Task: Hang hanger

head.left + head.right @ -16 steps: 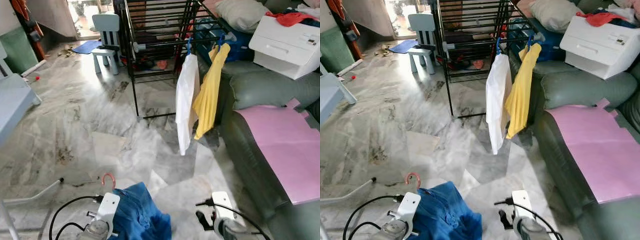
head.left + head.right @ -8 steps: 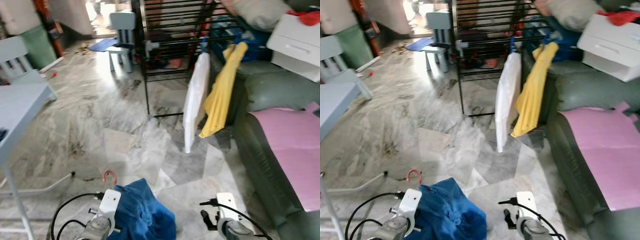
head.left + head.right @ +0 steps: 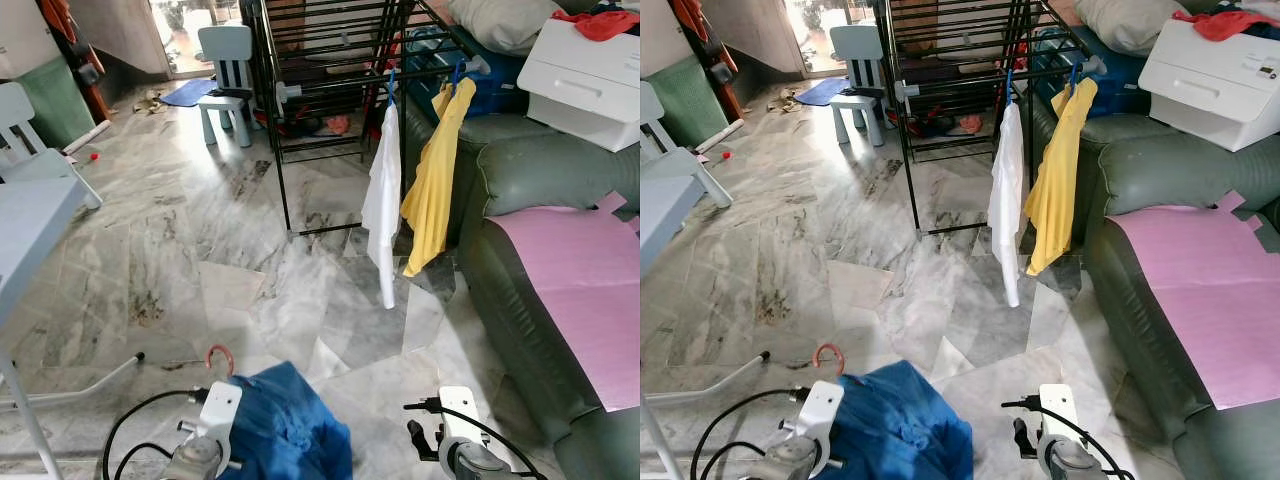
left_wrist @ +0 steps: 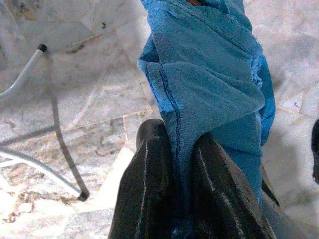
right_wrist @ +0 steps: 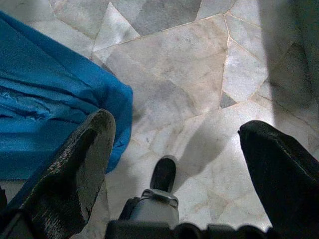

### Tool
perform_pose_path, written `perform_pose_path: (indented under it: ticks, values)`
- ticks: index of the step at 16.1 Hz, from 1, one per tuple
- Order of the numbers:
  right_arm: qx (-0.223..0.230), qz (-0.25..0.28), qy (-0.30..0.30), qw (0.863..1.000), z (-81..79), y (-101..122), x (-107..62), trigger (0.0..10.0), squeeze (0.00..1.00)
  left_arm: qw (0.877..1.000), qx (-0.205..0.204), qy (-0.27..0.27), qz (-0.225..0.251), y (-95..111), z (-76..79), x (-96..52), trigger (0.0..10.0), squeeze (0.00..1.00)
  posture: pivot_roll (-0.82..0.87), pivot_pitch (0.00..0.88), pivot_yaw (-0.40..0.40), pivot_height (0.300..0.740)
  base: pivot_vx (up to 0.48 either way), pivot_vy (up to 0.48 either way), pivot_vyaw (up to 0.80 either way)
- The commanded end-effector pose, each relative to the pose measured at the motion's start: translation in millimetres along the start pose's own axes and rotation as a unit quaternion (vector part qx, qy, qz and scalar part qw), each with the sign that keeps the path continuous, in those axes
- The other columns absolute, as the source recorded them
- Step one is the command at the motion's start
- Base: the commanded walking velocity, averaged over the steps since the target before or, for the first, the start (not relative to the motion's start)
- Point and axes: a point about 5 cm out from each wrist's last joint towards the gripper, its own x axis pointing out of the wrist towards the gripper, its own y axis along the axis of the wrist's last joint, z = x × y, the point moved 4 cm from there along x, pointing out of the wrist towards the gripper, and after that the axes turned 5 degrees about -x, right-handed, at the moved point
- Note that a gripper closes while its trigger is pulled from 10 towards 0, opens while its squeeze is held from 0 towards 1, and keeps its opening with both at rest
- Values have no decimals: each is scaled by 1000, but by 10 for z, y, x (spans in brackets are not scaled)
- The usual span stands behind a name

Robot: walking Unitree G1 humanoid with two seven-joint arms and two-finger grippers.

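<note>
From my head, I see the black drying rack (image 3: 330, 90) ahead with a white shirt (image 3: 383, 200) and a yellow shirt (image 3: 432, 180) hanging, a green sofa (image 3: 530, 200) beside it. My left wrist shows my left gripper (image 4: 177, 164) clenched on the blue garment (image 4: 209, 84), whose red hanger hook (image 3: 218, 358) peeks out. My right wrist shows my right gripper (image 5: 184, 164) spread wide over marble floor (image 5: 199, 74).

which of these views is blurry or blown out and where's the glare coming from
Left eye view: sharp, glare from the bright doorway washing the marble floor. Right eye view: same, no motion blur. Left wrist view: the left claw close up and soft, shut on the blue garment. Right wrist view: the open right claw dark and out of focus, sunlit floor patch beyond.
</note>
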Motion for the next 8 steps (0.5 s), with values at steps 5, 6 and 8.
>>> perform_pose_path:
  ticks: [5,6,8]
  values:
    - [7,-14,-6,1000,14,-95,-12,10000,0,1000,12,2,-3,-36,-38,-5,10000,0,-106,0,88,740,0,0,0]
    - [7,-15,-6,1000,14,-101,-13,10000,0,1000,12,2,-4,-42,-40,-6,10000,0,-106,0,88,740,0,0,0]
    - [6,-16,-5,1000,10,-111,-15,10000,0,1000,12,2,-5,-49,-47,-7,10000,0,-105,0,88,740,0,0,0]
